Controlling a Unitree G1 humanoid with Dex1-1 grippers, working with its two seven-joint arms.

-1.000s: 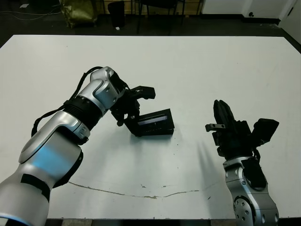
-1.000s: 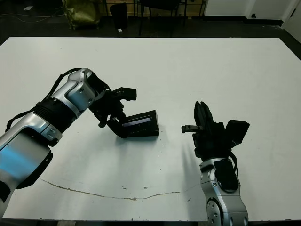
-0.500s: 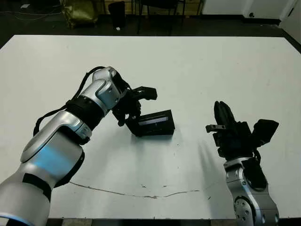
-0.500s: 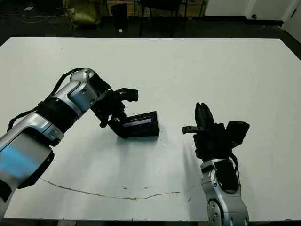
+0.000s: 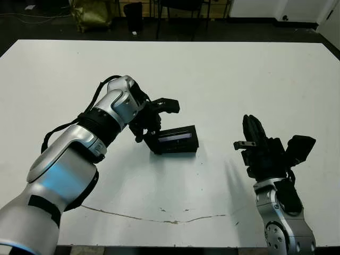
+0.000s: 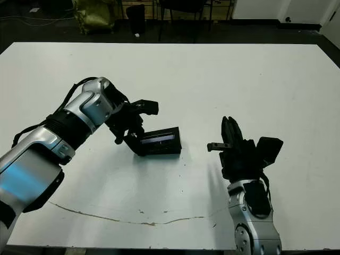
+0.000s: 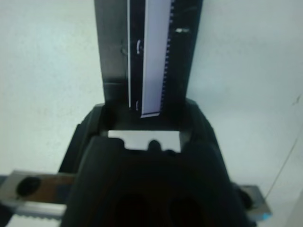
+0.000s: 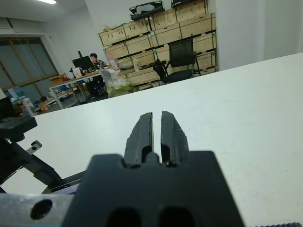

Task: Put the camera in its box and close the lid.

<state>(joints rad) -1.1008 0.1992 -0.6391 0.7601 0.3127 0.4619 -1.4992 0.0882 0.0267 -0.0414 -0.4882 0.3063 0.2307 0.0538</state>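
Observation:
The lid (image 5: 174, 136), black with a shiny window strip, lies over the box (image 5: 176, 148) mid-table, and only the box's dark side shows beneath it. The camera is not visible. My left gripper (image 5: 155, 121) is at the box's left end and stands open. Both fingers are down by the box's end, one on each side of it. In the left wrist view the lid (image 7: 154, 56) stretches away from between the two fingers. My right gripper (image 5: 249, 128) is shut with nothing in it, pointing up over the table to the right, well apart from the box.
A thin dark scratch (image 5: 159, 215) runs along the table near its front edge. Beyond the far edge stand chairs and a yellow bag (image 5: 87, 13). A person (image 8: 93, 57) sits at a far desk in the right wrist view.
The lid has sunk a little flatter onto the box. My left gripper has shifted slightly right and away. The right arm has stayed put.

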